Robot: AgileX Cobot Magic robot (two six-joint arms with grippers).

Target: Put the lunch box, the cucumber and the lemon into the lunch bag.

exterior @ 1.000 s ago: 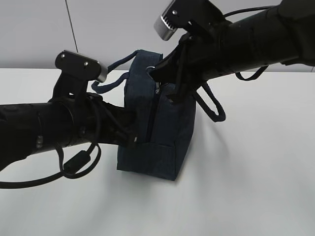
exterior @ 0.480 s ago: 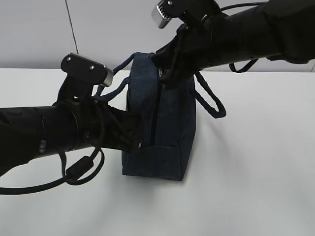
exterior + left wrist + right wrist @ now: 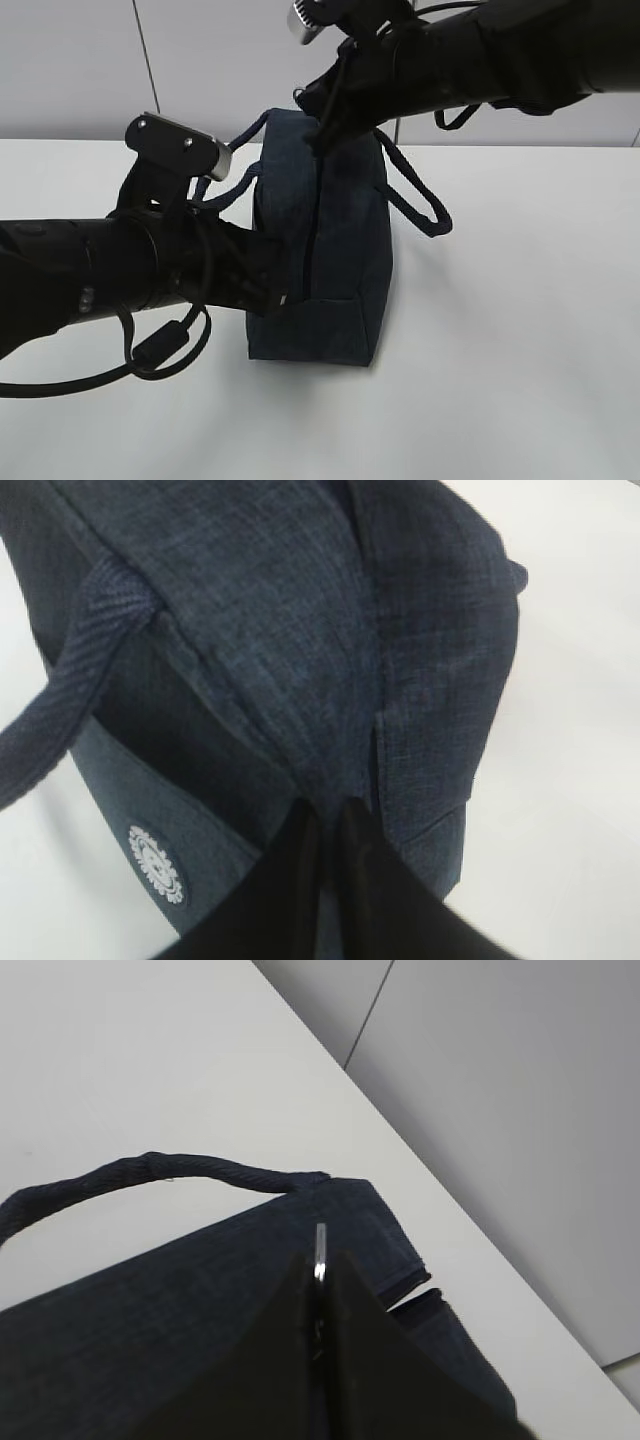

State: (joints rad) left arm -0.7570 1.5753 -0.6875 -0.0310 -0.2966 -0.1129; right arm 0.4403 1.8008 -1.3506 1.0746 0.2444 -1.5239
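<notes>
1. Navy lunch bag [image 3: 325, 250] upright at frame centre on white table [image 3: 520, 330].
2. Right gripper [image 3: 318, 1290] clenched on metal zipper pull [image 3: 320, 1250] at top edge.
3. Left gripper [image 3: 330, 850] pinching lower bag fabric.
4. Likely zipping stage; next, steady pull along zipper against left's hold.

Two black fabric-sleeved arms, looped black cables with a ferrite bead, silver-edged wrist camera housings with small screws, matte black tapering fingers [image 3: 300, 880]
</notes>
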